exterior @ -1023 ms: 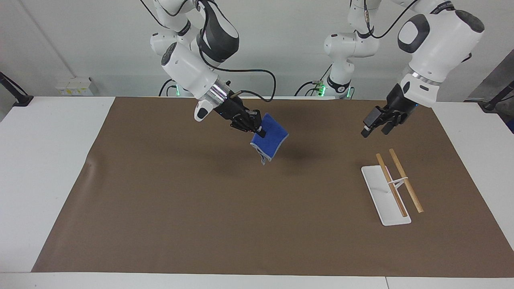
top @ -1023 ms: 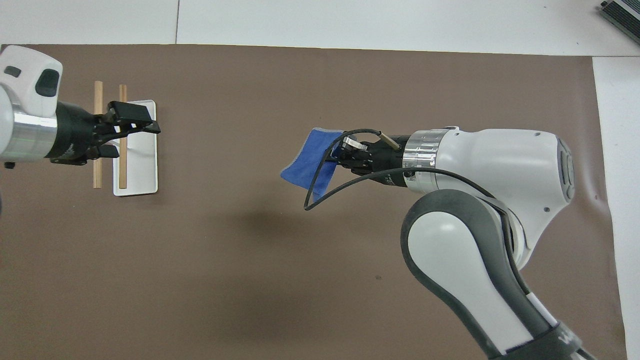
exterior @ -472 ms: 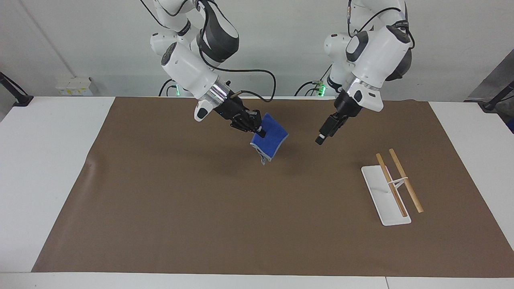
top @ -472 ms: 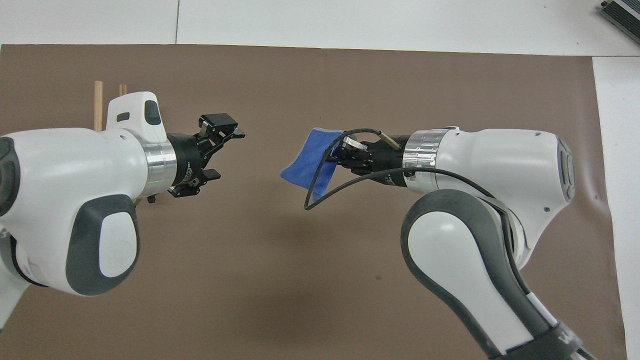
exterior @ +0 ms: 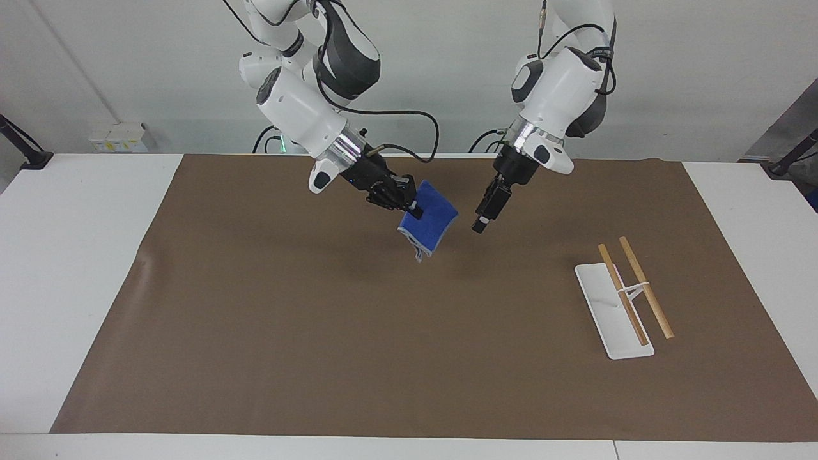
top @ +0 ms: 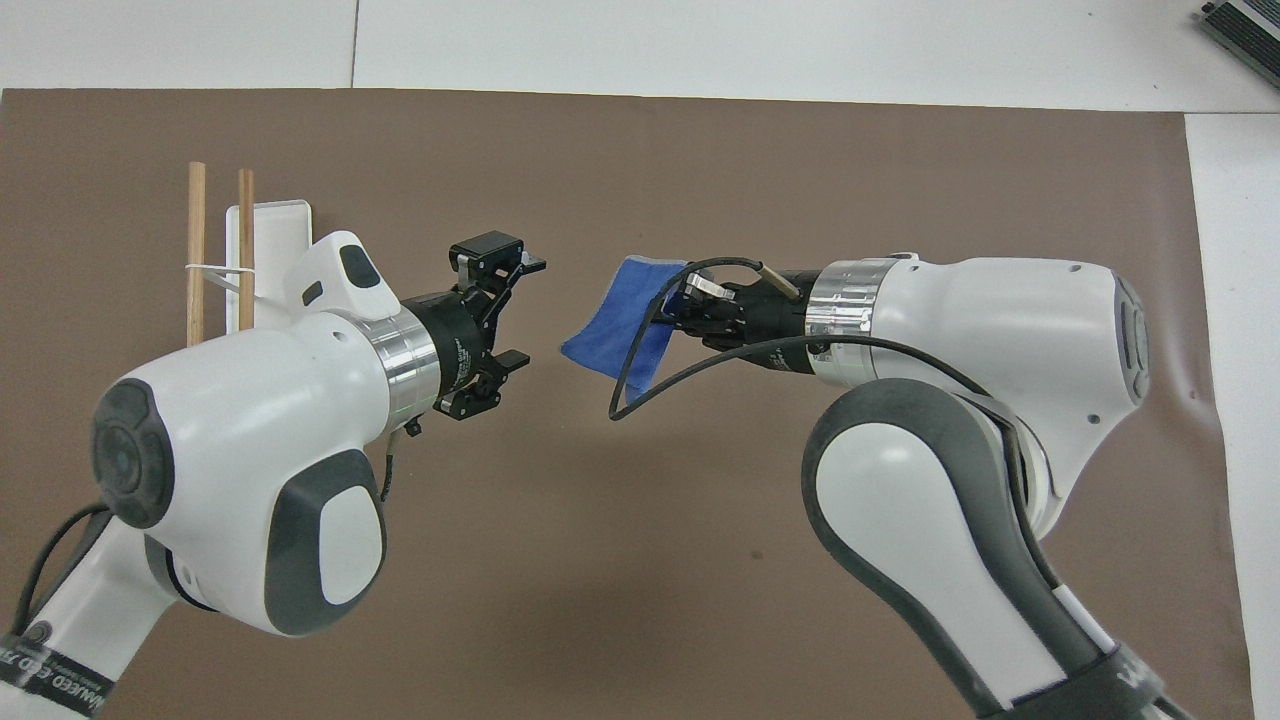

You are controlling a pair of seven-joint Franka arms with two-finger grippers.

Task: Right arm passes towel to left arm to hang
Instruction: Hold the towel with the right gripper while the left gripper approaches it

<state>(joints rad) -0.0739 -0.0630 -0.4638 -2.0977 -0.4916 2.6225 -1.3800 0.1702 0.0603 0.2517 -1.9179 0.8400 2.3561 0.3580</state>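
The small blue towel hangs in the air over the brown mat, folded, with my right gripper shut on its upper edge. My left gripper is also raised over the mat, open, its fingers pointing at the towel's free edge with a short gap between them and the cloth. Nothing is between the left fingers.
A white rack base with two wooden rods across a thin wire upright stands on the brown mat toward the left arm's end of the table. White tabletop surrounds the mat.
The left arm has swung from over the rack toward the middle of the mat, bringing its open gripper close to the towel. The right arm and the towel have stayed still.
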